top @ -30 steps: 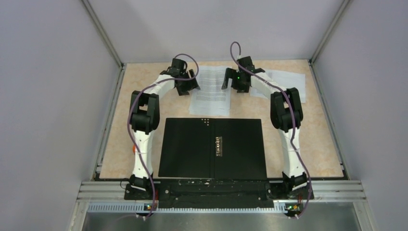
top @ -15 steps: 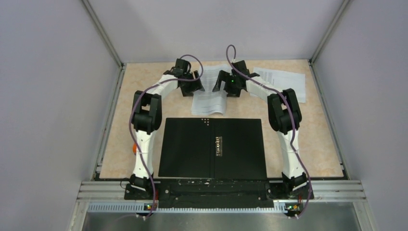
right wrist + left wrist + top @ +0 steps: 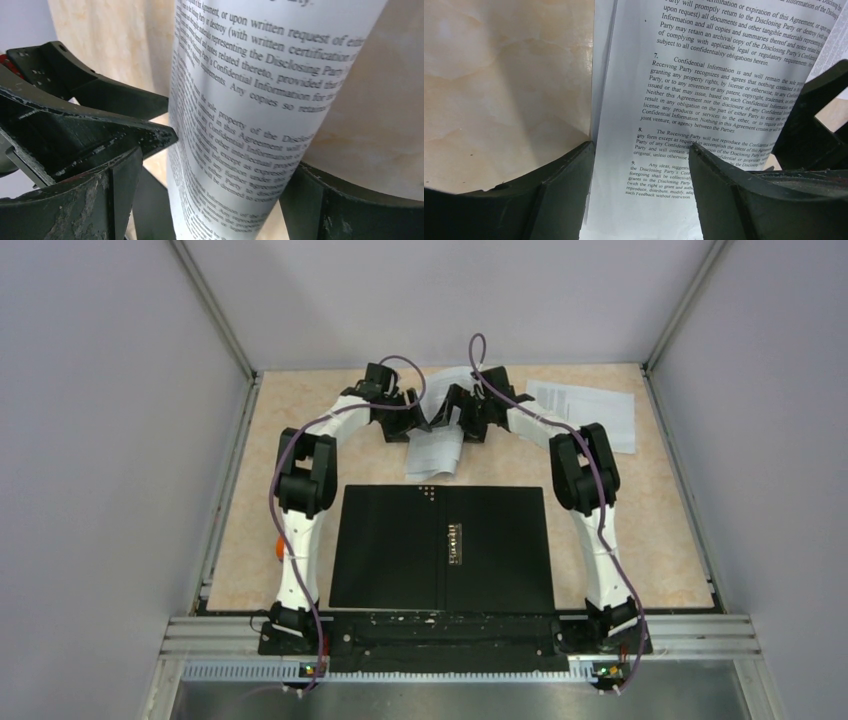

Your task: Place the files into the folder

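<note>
- Looking at the files (image 3: 436, 445), you are seeing white sheets of dense black text sitting at the far middle of the table, just beyond the folder's far edge and humping up off the surface between the two grippers.
- Your left wrist view is showing the files (image 3: 704, 90) running up between the fingers, one sheet edge peeking out under another along the left.
- Your right wrist view is showing the top sheet (image 3: 250, 115) curling into a rounded roll.
- Your left gripper (image 3: 410, 410) (image 3: 640, 150) is standing with its jaws wide, the paper passing between them.
- Your right gripper (image 3: 455, 410) (image 3: 235, 155) is gaping fully, the curl lying in the gap; I cannot tell whether either finger is touching it.
- Another loose sheet (image 3: 590, 412) is lying flat, well apart, near the far right corner.
- Your folder (image 3: 400, 550) is lying open, black inside up, between the arm bases, its metal clip (image 3: 455, 540) running along the spine.
- Your table (image 3: 300, 430) is showing a beige marbled top.
- Plain grey walls (image 3: 100, 440) are closing it in on three sides, and an aluminium rail (image 3: 700, 625) is crossing the near edge.
</note>
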Motion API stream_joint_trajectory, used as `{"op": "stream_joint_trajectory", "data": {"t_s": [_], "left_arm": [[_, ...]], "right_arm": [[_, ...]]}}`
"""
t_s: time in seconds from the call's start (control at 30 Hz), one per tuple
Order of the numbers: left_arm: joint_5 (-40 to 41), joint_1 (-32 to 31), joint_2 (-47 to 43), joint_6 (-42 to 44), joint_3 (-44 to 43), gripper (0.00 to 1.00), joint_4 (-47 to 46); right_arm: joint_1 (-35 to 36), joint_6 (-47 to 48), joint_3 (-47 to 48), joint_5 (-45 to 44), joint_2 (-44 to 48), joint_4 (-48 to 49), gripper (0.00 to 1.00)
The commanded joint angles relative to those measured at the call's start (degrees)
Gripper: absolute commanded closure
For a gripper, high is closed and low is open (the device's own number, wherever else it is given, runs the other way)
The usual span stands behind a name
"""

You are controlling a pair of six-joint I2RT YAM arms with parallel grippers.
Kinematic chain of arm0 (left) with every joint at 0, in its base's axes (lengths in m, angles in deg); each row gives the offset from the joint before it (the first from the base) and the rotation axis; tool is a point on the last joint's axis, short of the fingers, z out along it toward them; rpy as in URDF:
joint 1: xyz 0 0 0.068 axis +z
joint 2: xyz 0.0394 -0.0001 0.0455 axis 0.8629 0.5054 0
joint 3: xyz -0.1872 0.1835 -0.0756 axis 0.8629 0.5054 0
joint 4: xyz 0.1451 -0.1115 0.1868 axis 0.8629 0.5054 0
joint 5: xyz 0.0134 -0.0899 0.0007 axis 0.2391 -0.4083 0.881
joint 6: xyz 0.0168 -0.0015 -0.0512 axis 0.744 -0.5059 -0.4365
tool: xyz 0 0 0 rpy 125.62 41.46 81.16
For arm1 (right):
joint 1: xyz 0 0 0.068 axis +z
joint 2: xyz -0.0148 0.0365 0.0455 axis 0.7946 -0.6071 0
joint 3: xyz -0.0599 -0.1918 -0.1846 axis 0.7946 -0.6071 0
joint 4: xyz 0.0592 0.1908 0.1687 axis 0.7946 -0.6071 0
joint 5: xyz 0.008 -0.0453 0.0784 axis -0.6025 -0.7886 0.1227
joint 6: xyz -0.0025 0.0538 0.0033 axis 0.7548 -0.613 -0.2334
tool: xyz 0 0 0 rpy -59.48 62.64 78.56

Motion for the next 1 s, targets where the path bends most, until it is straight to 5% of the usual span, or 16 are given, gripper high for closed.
{"op": "stream_joint_trajectory", "data": {"t_s": [0.0, 0.13, 0.5, 0.97], "left_arm": [[-3.7, -0.19, 0.87, -0.59, 0.58, 0.26, -0.97], [-5.46, 0.42, 0.09, -1.15, 1.25, 0.27, -2.09], [-9.56, 2.83, -5.5, -0.82, 1.69, 0.26, -3.99], [-20.19, 8.25, -21.45, 0.71, 10.92, 0.16, -9.64]], "right_arm": [[1.15, -3.01, 1.78, 3.22, -2.91, 2.31, 0.03], [0.83, -4.64, 1.69, 4.69, -2.86, 5.33, 0.1], [-1.12, -4.91, 2.65, 10.61, -0.08, 10.74, 0.59], [-1.67, -7.97, -2.57, 22.4, 12.27, 19.48, 0.82]]}}
